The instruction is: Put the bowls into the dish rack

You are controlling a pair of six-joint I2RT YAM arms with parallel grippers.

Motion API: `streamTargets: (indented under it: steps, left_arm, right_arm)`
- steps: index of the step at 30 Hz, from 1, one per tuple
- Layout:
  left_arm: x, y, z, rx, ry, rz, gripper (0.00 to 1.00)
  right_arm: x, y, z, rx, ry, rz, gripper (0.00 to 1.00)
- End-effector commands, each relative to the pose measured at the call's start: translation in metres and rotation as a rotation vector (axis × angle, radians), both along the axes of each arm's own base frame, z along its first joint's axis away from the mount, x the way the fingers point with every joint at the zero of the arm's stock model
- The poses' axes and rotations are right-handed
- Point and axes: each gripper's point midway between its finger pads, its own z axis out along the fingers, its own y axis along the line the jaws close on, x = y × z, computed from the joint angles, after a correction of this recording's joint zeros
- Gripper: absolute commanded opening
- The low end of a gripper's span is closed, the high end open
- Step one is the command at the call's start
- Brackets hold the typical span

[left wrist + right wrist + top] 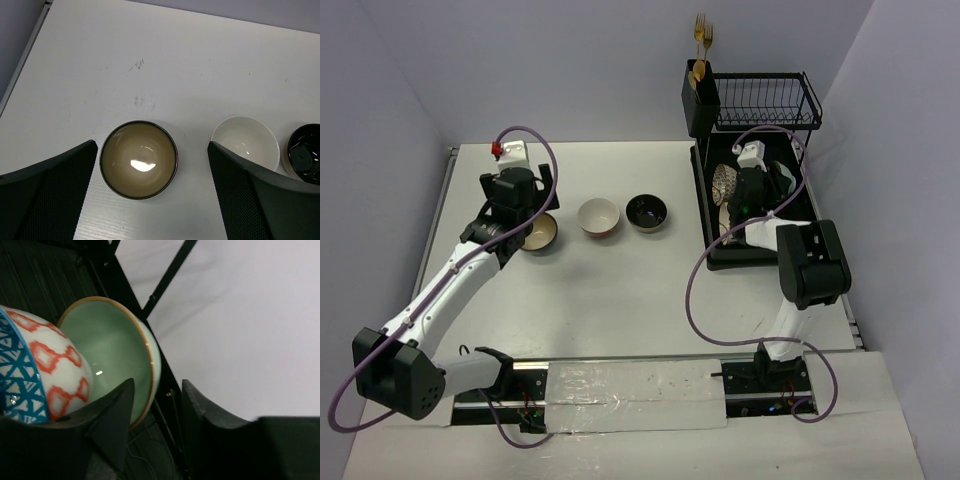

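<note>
Hovering over the tan bowl (138, 160) on the table (200, 60), the left gripper (151, 147) is spread wide, a finger on either side. A white bowl (245, 142) and a dark bowl (305, 152) sit to the right. In the rack (761, 103), the right gripper (158, 387), parted, straddles the rim of the green bowl (110, 345), which leans beside a patterned bowl (45, 365).

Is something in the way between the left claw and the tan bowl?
No, nothing visible. The left gripper hangs open right above the tan bowl; the white bowl sits apart beside it.
</note>
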Motion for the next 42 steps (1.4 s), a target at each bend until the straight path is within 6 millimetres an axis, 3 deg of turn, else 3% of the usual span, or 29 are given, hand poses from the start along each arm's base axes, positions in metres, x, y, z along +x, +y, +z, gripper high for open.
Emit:
streamTargets:
  steps: [1, 15, 16, 19, 23, 24, 26, 29, 32, 33, 37, 42]
  left_arm:
    - [-0.004, -0.001, 0.014, -0.034, -0.052, -0.009, 0.97]
    - [-0.022, 0.005, 0.018, -0.059, -0.083, -0.010, 0.98]
    - [-0.023, 0.006, 0.019, -0.062, -0.092, -0.009, 0.98]
    - [-0.025, 0.008, 0.019, -0.066, -0.102, -0.002, 0.98]
    - [-0.025, 0.010, 0.011, -0.069, -0.087, 0.020, 0.98]
    - [-0.025, 0.009, 0.009, -0.072, -0.085, 0.021, 0.98]
    - [-0.025, 0.009, 0.008, -0.077, -0.086, 0.018, 0.98]
    - [-0.027, 0.010, 0.005, -0.073, -0.089, 0.019, 0.98]
    - [-0.028, 0.011, -0.001, -0.070, -0.079, 0.022, 0.98]
    - [-0.029, 0.010, -0.004, -0.069, -0.075, 0.019, 0.98]
    - [-0.033, 0.017, -0.001, -0.038, -0.061, 0.035, 0.99]
    - [-0.040, 0.027, 0.014, -0.034, -0.098, 0.074, 0.99]
  right_arm:
    - [-0.014, 0.003, 0.020, 0.012, -0.038, -0.001, 0.52]
    - [-0.048, 0.004, 0.080, 0.114, -0.184, 0.021, 0.63]
    - [-0.052, 0.007, 0.096, 0.146, -0.223, 0.043, 0.63]
    - [-0.050, 0.027, 0.117, 0.267, -0.245, 0.147, 0.65]
    - [-0.042, 0.080, 0.153, 0.484, -0.295, 0.347, 0.74]
    - [-0.045, 0.096, 0.149, 0.519, -0.257, 0.386, 0.76]
    - [-0.047, 0.119, 0.167, 0.611, -0.286, 0.451, 0.80]
    - [-0.059, 0.177, 0.159, 0.698, -0.177, 0.580, 0.88]
    - [-0.067, 0.210, 0.149, 0.809, -0.116, 0.613, 0.90]
    - [-0.071, 0.232, 0.142, 0.853, -0.068, 0.668, 0.90]
    - [-0.084, 0.277, 0.113, 1.056, -0.001, 0.668, 0.91]
    - [-0.079, 0.302, 0.060, 1.201, 0.093, 0.543, 0.92]
